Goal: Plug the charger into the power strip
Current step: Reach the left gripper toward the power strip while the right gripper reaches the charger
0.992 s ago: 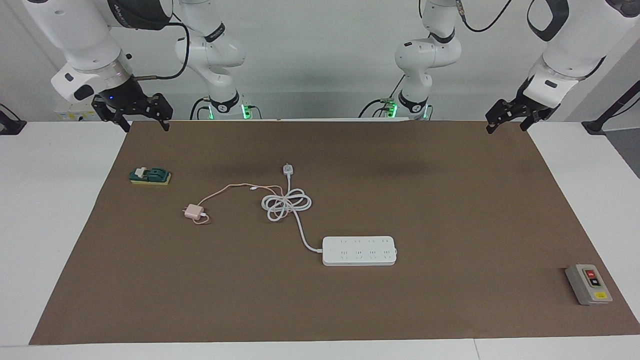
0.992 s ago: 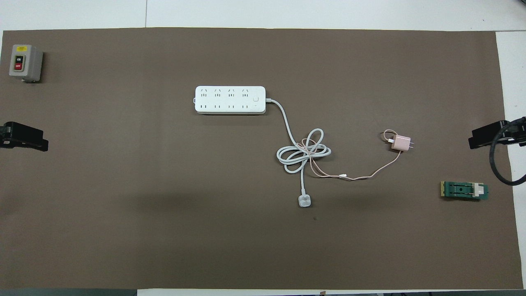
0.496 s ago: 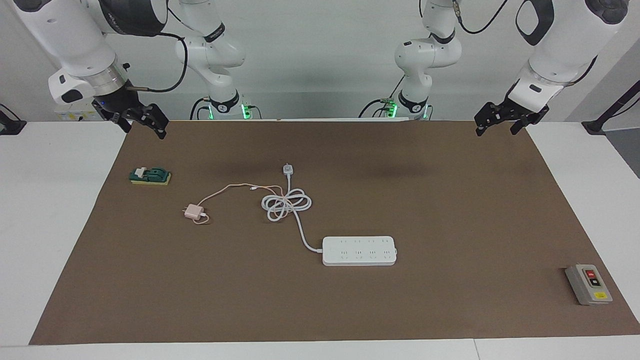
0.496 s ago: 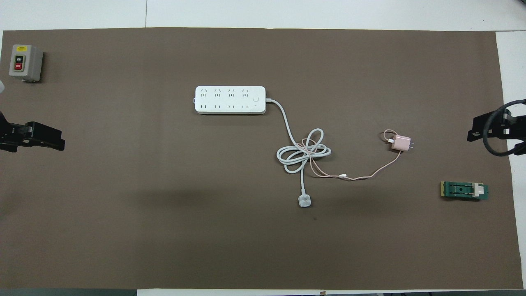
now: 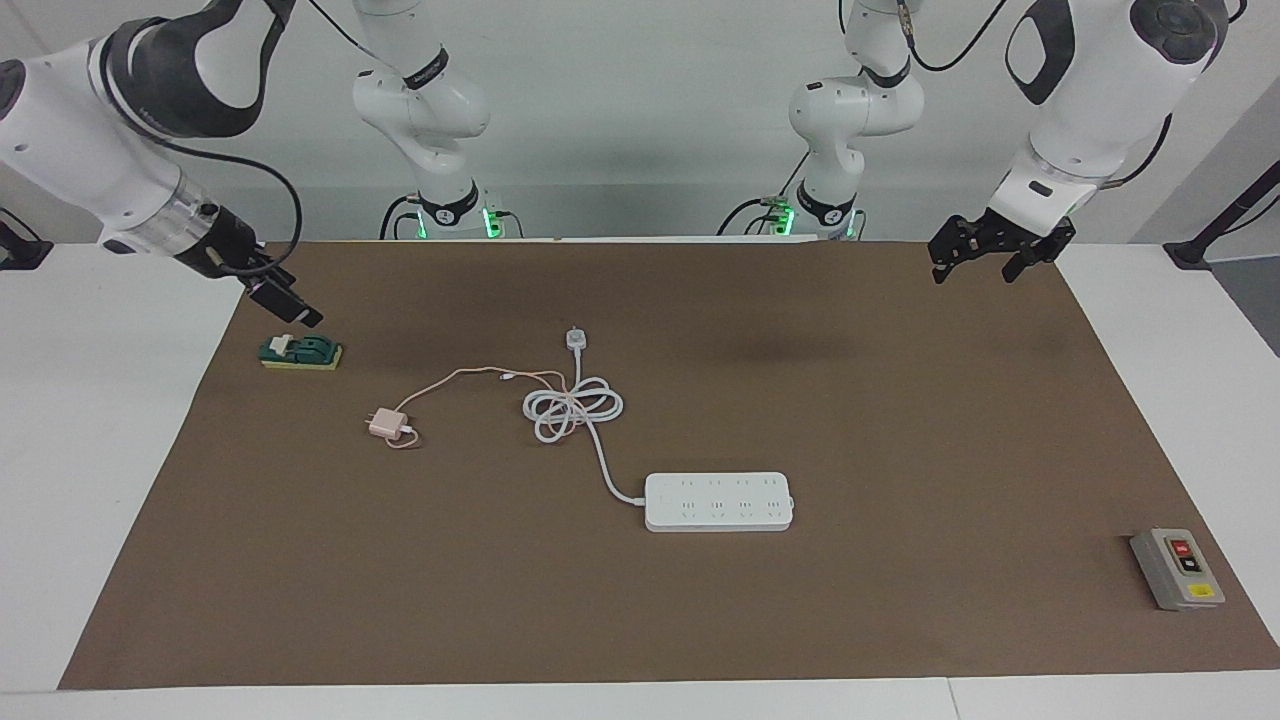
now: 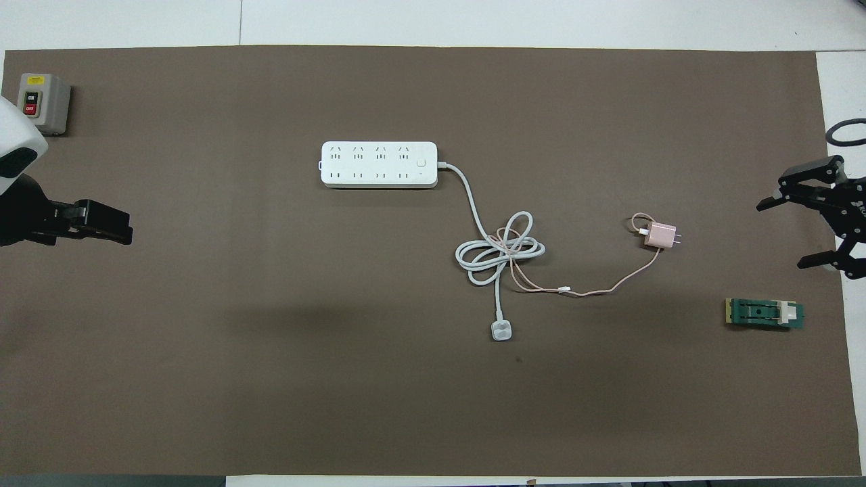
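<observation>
The charger [image 5: 382, 424] [image 6: 660, 236], a small pink cube, lies on the brown mat toward the right arm's end, and its thin pink cable runs to the coiled white cord [image 5: 572, 408] [image 6: 500, 253]. The power strip [image 5: 718, 501] [image 6: 379, 164] lies flat mid-mat, farther from the robots than the charger. My right gripper [image 5: 295, 310] [image 6: 781, 234] hangs open and holds nothing, over the mat's edge just above the green block. At the left arm's end, my left gripper [image 5: 972, 272] [image 6: 125, 233] is open and holds nothing, in the air over the mat.
The strip's white plug [image 5: 575, 338] [image 6: 501, 331] lies nearer the robots than the coil. A green block [image 5: 300, 352] [image 6: 764, 314] sits at the right arm's end. A grey button box [image 5: 1177, 568] [image 6: 43, 101] stands at the left arm's end, far from the robots.
Both grippers have moved in over the mat. The right one has turned and come down toward the green block. The left one has shifted toward the middle. Nothing on the mat moved.
</observation>
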`<state>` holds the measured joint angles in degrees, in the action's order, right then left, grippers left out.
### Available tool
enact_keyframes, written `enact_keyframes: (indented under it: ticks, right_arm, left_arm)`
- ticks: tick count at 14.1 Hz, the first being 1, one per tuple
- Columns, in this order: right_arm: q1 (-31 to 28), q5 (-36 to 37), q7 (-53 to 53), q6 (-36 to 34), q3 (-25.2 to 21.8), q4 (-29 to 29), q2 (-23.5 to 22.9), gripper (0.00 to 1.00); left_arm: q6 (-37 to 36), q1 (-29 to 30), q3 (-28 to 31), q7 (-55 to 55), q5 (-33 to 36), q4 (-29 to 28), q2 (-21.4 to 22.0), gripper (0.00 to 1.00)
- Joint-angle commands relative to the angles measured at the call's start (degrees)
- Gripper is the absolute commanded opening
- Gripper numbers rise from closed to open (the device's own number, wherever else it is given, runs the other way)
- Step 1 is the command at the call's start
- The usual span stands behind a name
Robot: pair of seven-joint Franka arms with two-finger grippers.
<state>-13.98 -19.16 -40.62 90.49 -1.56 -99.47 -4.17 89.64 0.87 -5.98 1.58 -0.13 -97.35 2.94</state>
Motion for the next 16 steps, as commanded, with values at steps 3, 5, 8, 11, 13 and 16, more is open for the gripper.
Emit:
enact_keyframes:
  ticks: [3, 5, 8, 11, 13, 16]
  right_arm:
    - [-3.6, -9.7, -8.7, 5.2, 0.5, -5.6, -2.7, 1.00]
    - [-4.5, -10.9, -9.1, 5.7, 0.5, -7.0, -4.2, 1.00]
    - [-4.7, -14.8, -13.1, 8.8, 0.4, -9.0, -6.4, 1.00]
    - [-6.3, -17.2, -12.1, 9.9, 0.4, -9.0, -10.8, 1.00]
    - [-6.4, -19.6, -11.7, 10.3, 0.4, -9.1, -13.4, 1.00]
    - [-5.9, -22.5, -9.8, 13.1, 0.4, -9.9, -15.1, 1.00]
  left_arm:
    - [2.9, -0.3, 0.5, 1.3, 0.3, -3.1, 1.8, 1.00]
    - [9.7, -0.9, 0.5, 1.2, 0.4, -8.4, 3.8, 1.00]
    - [20.9, -1.3, 0.4, 1.3, 0.3, -11.9, 4.4, 1.00]
    - [18.5, -1.7, 0.3, 0.4, -3.1, -13.7, 5.4, 1.00]
    - [13.5, -0.4, 1.1, -2.2, -13.4, -13.7, 5.8, 1.00]
    - [10.8, 2.1, 1.1, -4.4, -25.2, -15.8, 6.0, 1.00]
